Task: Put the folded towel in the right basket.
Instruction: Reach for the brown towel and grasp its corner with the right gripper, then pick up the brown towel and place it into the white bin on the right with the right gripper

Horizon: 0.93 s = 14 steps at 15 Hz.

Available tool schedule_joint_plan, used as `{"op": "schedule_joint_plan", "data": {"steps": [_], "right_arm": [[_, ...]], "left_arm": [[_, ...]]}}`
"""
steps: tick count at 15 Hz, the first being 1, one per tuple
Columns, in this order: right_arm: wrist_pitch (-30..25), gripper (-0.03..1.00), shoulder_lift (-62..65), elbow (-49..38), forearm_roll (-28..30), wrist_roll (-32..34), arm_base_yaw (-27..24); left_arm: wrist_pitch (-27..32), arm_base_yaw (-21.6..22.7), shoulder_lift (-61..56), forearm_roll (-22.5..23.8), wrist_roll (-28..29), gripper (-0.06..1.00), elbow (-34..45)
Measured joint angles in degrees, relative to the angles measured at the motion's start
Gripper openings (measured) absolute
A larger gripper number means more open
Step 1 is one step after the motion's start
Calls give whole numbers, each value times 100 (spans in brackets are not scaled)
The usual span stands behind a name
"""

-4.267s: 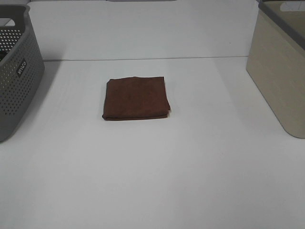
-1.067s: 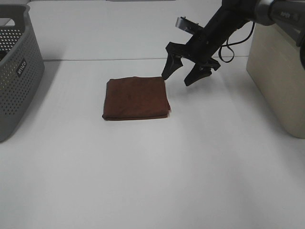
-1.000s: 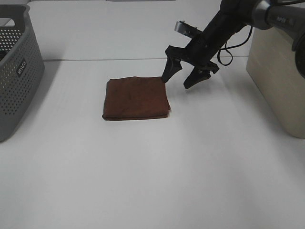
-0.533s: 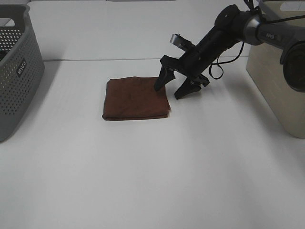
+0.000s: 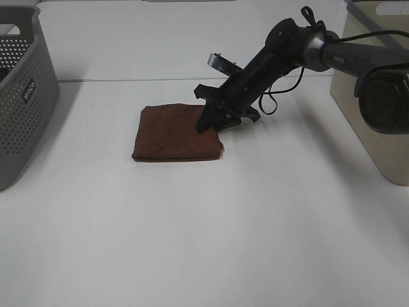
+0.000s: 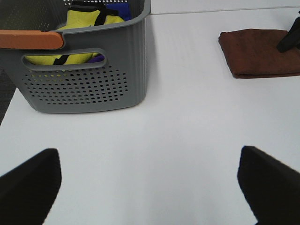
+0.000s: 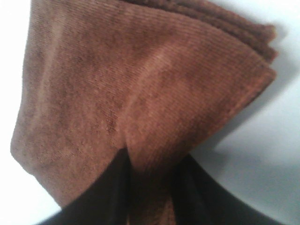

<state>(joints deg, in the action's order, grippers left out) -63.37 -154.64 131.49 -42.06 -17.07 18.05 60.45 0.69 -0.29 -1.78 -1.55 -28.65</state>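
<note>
The folded brown towel [image 5: 171,133] lies flat on the white table [image 5: 211,224], left of centre. My right gripper [image 5: 214,121] reaches across from the right and sits low on the towel's right edge. In the right wrist view the towel [image 7: 122,84] fills the frame, and the gripper [image 7: 150,197] has its two dark fingers [image 7: 105,197] pinched on a raised fold of cloth. The beige right basket [image 5: 377,96] stands at the table's right edge. My left gripper [image 6: 147,154] is open and empty, far from the towel [image 6: 260,58].
A grey perforated basket [image 5: 22,96] stands at the left edge; the left wrist view shows it [image 6: 89,79] holding yellow and blue items. A black cable hangs off the right arm [image 5: 287,54].
My right gripper came down and left onto the towel's right edge and closed on it. The towel slid slightly left and its edge bunched up. The left arm has not moved.
</note>
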Motion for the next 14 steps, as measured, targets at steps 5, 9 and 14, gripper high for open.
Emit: {"op": "schedule_joint_plan", "data": {"steps": [5, 9, 14], "right_arm": [[-304, 7, -63, 407, 86, 0, 0], [-619, 7, -17, 1725, 304, 172, 0], [-653, 7, 1335, 2068, 2166, 367, 6]], "left_arm": [[0, 0, 0, 0, 0, 97, 0], [0, 0, 0, 0, 0, 97, 0], [0, 0, 0, 0, 0, 97, 0]]}}
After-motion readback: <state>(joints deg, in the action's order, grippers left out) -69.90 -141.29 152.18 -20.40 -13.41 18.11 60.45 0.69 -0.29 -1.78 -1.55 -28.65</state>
